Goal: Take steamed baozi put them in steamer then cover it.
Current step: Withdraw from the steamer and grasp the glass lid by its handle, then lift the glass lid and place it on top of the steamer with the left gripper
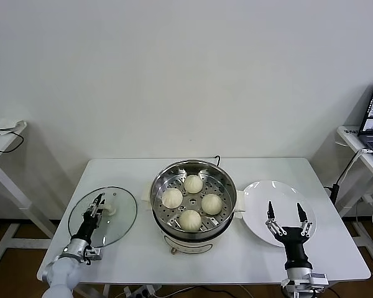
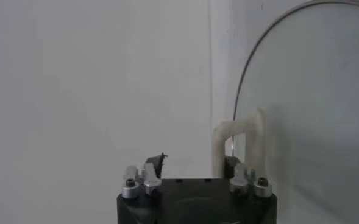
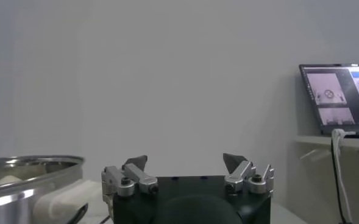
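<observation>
steamed baozi: all four on the perforated tray inside the steamer, table centre | left gripper: over the glass lid at the left, fingers still apart and closing at its white handle, not yet pinching it | right gripper: fingers spread, over the empty white plate at the right

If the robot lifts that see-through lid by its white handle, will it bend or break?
The glass lid looks like rigid glass with a metal rim, so it probably won't bend. It likely could crack if dropped. Held only by its small white handle, where the left gripper sits, the wide disc may tilt or swing.
</observation>
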